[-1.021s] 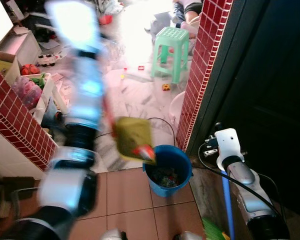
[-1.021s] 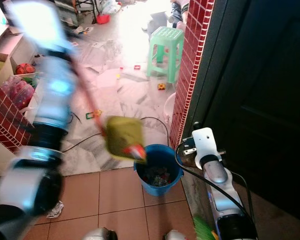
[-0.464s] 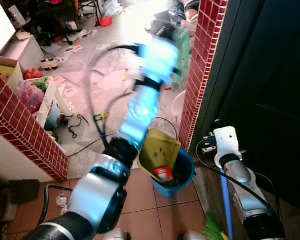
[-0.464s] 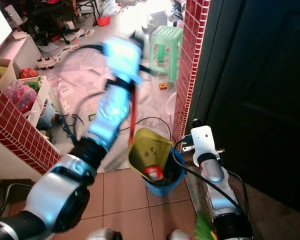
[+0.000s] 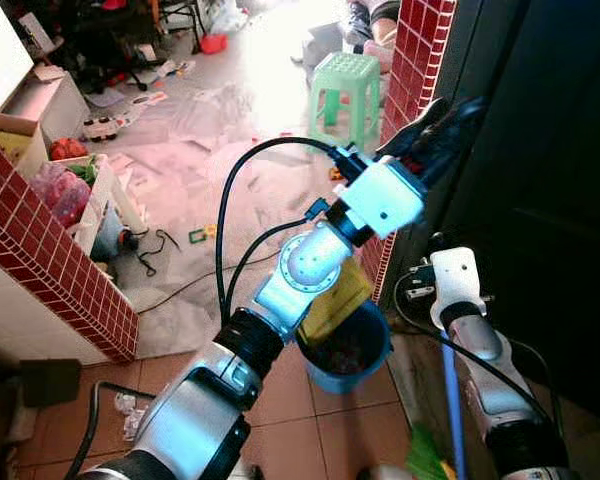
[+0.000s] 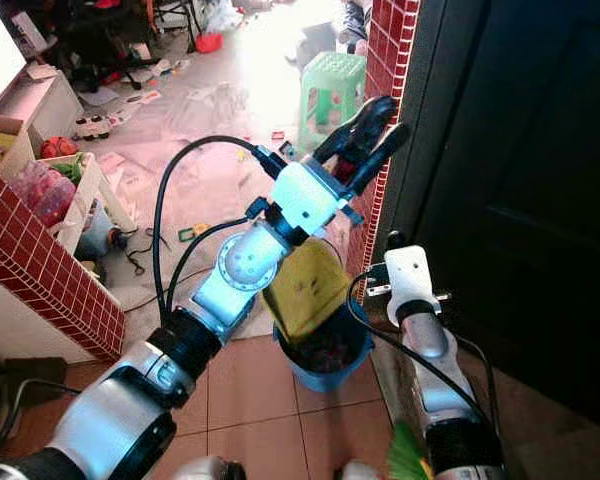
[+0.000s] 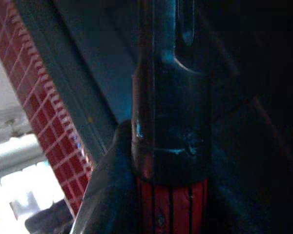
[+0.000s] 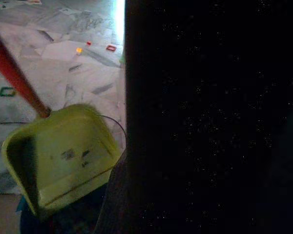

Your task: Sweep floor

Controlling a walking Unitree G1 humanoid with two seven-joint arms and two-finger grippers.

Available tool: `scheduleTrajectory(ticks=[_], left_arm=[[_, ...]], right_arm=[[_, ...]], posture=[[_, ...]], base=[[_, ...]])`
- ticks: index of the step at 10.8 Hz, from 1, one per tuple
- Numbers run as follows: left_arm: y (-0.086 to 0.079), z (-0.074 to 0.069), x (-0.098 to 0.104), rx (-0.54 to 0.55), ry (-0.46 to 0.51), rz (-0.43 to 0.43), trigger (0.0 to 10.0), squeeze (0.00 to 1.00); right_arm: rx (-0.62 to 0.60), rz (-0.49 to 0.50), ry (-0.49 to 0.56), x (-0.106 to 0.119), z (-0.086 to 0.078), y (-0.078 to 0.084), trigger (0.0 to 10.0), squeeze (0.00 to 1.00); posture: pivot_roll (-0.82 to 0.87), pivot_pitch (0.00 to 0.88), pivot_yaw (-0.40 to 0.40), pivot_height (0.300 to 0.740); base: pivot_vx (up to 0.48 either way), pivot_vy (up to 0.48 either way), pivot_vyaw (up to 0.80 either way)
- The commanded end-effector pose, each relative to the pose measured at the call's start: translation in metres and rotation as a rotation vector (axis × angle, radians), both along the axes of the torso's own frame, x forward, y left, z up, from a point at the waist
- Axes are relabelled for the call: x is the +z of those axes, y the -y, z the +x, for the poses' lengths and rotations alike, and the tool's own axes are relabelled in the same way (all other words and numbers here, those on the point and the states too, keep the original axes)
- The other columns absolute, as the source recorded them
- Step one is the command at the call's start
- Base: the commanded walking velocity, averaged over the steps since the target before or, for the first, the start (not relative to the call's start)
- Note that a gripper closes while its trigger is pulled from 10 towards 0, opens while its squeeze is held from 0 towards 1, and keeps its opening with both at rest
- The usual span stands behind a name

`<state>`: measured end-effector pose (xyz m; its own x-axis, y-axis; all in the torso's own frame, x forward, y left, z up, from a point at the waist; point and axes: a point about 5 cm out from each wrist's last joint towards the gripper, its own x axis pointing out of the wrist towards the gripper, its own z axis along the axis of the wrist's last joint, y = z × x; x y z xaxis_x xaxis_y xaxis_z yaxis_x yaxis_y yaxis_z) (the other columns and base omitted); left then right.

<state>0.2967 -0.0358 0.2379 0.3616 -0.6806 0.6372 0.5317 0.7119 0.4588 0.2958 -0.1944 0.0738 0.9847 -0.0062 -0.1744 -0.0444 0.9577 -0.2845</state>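
Since half a second ago the left arm has swung down and across toward the red-tiled brick pillar [image 5: 405, 120], and the yellow plastic dustpan [image 6: 305, 285] now stands steeply tipped over the round blue plastic bucket [image 5: 352, 350], its lower edge inside the rim. Eye views: left gripper [image 6: 365, 135] raised high by the pillar, black fingers close together; debris lies in the bucket; green plastic stool [image 5: 346, 100] well beyond on the littered grey floor [image 5: 210, 140]. Right arm low beside the dark door [image 5: 550, 190], alongside a blue broom pole [image 5: 452, 400]. Left wrist view: fingers clenched on the dustpan's red ribbed handle [image 7: 170, 207]. Right wrist view: dustpan over bucket, mostly dark; right gripper's fingers cannot be told.
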Motion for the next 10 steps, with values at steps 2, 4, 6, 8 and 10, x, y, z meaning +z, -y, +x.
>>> scheduleTrajectory(ticks=[2, 4, 6, 8, 10], left_arm=[[-0.001, -0.004, 0.033, 0.013, 0.055, -0.144, 10.0, 0.00], [-0.039, 0.014, 0.082, 0.180, 0.169, -0.248, 10.0, 0.00], [-0.103, 0.041, 0.107, 0.474, 0.220, -0.249, 10.0, 0.00], [-0.169, 0.065, 0.062, 0.759, 0.108, -0.091, 10.0, 0.00], [-0.201, 0.073, 0.009, 0.903, -0.115, -0.059, 10.0, 0.00]], right_arm=[[0.026, 0.006, 0.044, 0.009, 0.008, -0.006, 10.0, 0.00], [0.051, 0.024, 0.040, 0.007, 0.008, -0.010, 10.0, 0.00], [0.139, 0.066, 0.037, 0.007, 0.008, -0.024, 10.0, 0.00], [0.244, 0.058, 0.052, 0.008, 0.007, -0.040, 10.0, 0.00], [0.257, 0.059, 0.049, 0.006, 0.004, -0.041, 10.0, 0.00]], posture=[[-0.15, 0.000, 0.080, 0.740], [-0.13, 0.000, 0.067, 0.740], [-0.11, 0.000, 0.052, 0.740], [-0.09, 0.000, 0.036, 0.740], [-0.08, 0.000, 0.024, 0.740]], base=[[0.000, 0.000, 0.00], [0.000, 0.000, 0.00], [0.000, 0.000, 0.00], [0.000, 0.000, 0.00], [0.000, 0.000, 0.00]])
